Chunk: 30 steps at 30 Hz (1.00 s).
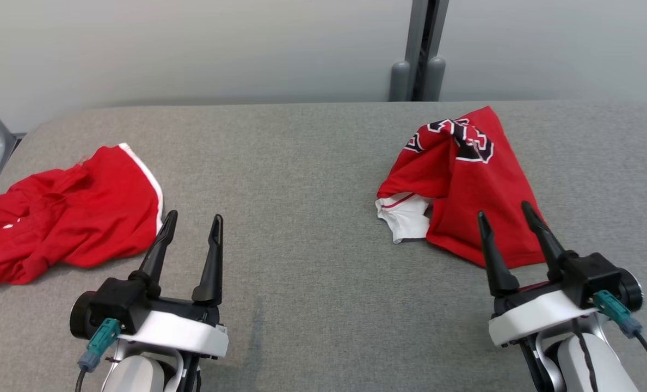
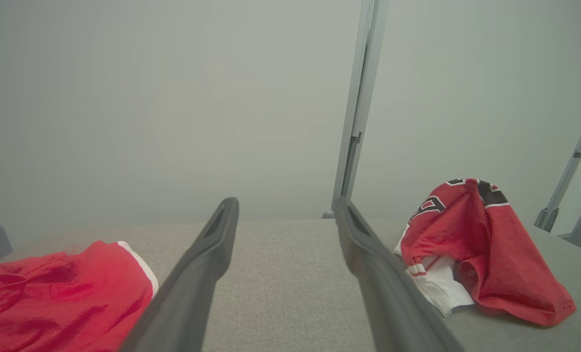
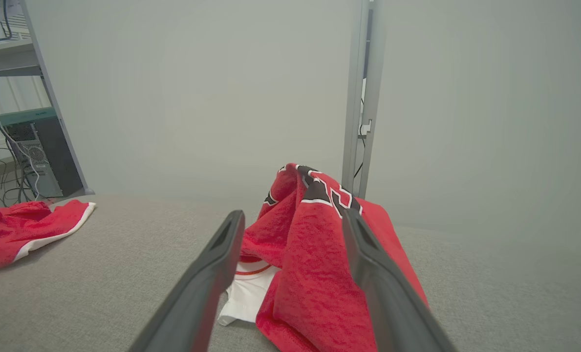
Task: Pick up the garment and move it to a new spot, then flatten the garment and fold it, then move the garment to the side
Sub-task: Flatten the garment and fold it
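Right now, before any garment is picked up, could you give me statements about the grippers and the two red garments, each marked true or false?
1. The left gripper and the right gripper are open and empty. True.
2. The red jersey with black lettering lies in front of the left gripper. False: it lies in front of the right gripper.
3. The two garments touch each other. False: bare grey table separates them.
4. The red garment with a white stripe lies crumpled on the table's left. True.

Open table (image 1: 301,179) between plain red garment (image 1: 73,218) and numbered jersey (image 1: 464,185).
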Tool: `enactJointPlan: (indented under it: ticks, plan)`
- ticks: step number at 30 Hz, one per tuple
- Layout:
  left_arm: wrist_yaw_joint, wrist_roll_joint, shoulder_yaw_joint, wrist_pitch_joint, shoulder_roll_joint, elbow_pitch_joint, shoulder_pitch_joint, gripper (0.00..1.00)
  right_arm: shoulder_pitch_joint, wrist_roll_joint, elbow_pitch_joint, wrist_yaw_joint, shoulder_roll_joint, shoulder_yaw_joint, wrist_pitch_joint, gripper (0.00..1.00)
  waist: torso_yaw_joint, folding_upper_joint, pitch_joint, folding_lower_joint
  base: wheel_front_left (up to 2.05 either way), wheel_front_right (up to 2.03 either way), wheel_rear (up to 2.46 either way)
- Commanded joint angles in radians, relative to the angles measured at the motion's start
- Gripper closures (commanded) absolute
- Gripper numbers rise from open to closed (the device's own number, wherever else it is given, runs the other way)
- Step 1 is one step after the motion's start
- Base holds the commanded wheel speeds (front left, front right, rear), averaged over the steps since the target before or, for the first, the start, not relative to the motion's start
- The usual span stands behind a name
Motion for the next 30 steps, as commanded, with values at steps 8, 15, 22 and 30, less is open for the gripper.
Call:
enactJointPlan:
  ticks: [8, 15, 22, 30]
  plan:
    - [0.001, -0.023, -0.037, 0.0, 0.003, 0.008, -0.042, 0.0, -0.095, -0.09, 0.154, 0.0, -0.005, -0.026, -0.001, 0.0, 0.07, 0.0, 0.069, 0.0, 0.0, 0.0, 0.0]
    - [0.003, -0.034, -0.062, 0.0, 0.003, 0.017, -0.056, 0.0, -0.169, -0.144, 0.292, 0.0, -0.004, -0.094, -0.001, 0.0, 0.126, 0.0, 0.1, 0.0, 0.0, 0.0, 0.0]
    - [0.008, -0.041, -0.078, 0.0, 0.003, 0.023, -0.059, 0.0, -0.192, -0.169, 0.352, 0.0, -0.005, -0.143, -0.001, 0.0, 0.156, 0.0, 0.102, 0.0, 0.0, 0.0, 0.0]
    - [0.01, -0.041, -0.098, 0.0, 0.003, 0.022, -0.055, 0.0, -0.205, -0.176, 0.387, 0.0, -0.005, -0.183, -0.001, 0.0, 0.163, 0.0, 0.1, 0.0, 0.0, 0.0, 0.0]
